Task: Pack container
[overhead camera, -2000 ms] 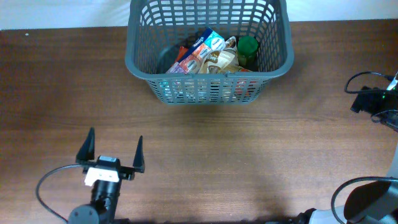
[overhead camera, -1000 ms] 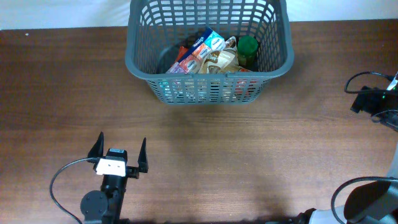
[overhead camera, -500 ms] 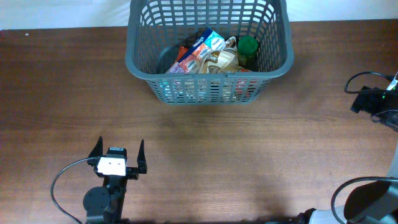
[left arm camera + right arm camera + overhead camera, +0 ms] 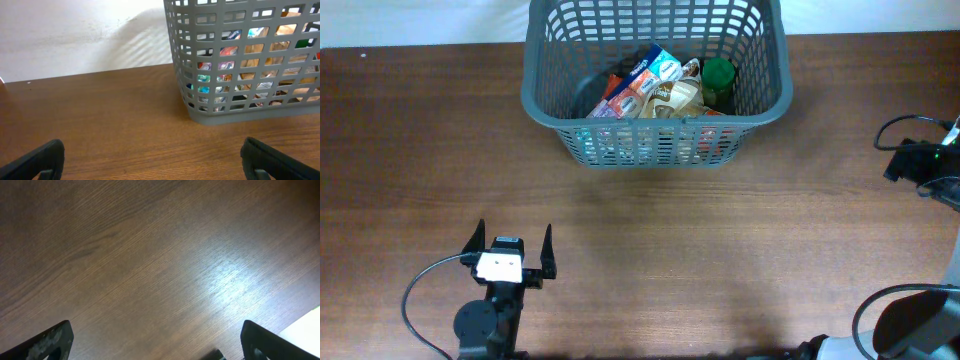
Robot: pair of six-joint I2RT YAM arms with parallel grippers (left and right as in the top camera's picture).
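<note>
The container (image 4: 655,118), a large dark grey lattice basket, stands at the far middle of the wooden table. Inside lie several groceries, among them a blue-and-white carton (image 4: 655,72), a tan bag (image 4: 675,100) and a green-lidded item (image 4: 718,75). My left gripper (image 4: 513,233) hovers open and empty near the front left, well short of the basket. In the left wrist view the container (image 4: 240,112) is ahead on the right, with the left gripper (image 4: 152,145) spread wide over bare wood. The right gripper (image 4: 156,330) is open over bare table with nothing between its fingers.
Black hardware and cables (image 4: 918,162) sit at the table's right edge. A cable loop (image 4: 415,295) curls beside the left arm. A white backdrop (image 4: 75,35) rises behind the table's far edge.
The left gripper has come down closer to the table, staying open. Basket and contents have not moved.
</note>
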